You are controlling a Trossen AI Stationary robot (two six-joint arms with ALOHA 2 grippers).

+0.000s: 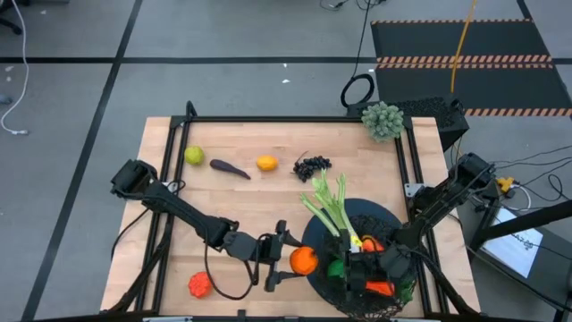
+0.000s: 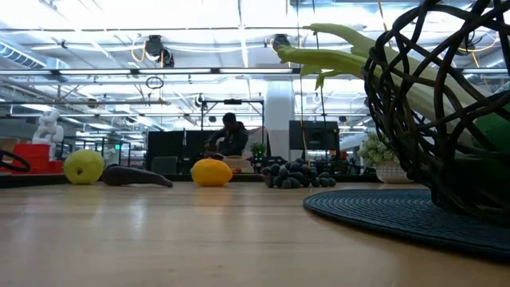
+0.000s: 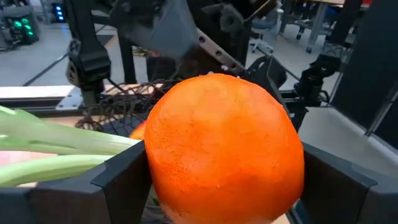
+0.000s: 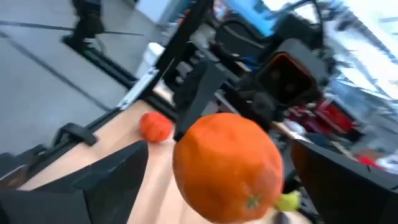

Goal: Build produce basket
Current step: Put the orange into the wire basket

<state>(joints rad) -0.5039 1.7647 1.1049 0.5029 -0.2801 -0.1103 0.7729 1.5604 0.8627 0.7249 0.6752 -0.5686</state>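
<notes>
While the orange (image 1: 303, 260) is pinched between the fingers of the left end effector (image 1: 288, 259), the scene is laid out as follows.

Left end effector: closed on the orange from both sides, held just beside the rim of the basket (image 1: 315, 284) on its left, near the front edge of the surface (image 1: 259, 197).
Orange: seen filling the left wrist view (image 3: 224, 149), a dark finger (image 3: 121, 183) pressed against each flank; seen also in the right wrist view (image 4: 229, 165).
Right end effector: (image 1: 389, 264) positioned over the basket interior; its fingers are spread.
Basket: set on a dark round mat (image 1: 380, 215) at the front right of the surface; its black wire wall (image 2: 446, 119) is seen close up in the low view.
Celery stalk: (image 1: 329, 207) laid in the basket, its leafy end sticking out over the rim toward the middle of the surface; shown also in the low view (image 2: 351, 56).
Other produce in basket: green and red-orange pieces are seen, but cannot be told apart.
Back row on the surface, left to right: lime (image 1: 194, 156), eggplant (image 1: 230, 168), lemon (image 1: 266, 163), grapes (image 1: 312, 166), all well apart from the basket.
Tomato: (image 1: 200, 284) lying at the front left, near the left arm.
Grey-green bumpy clump: (image 1: 382, 120) sitting at the back right corner.
Person: (image 2: 230, 135) seen far behind the surface in the low view.
</notes>
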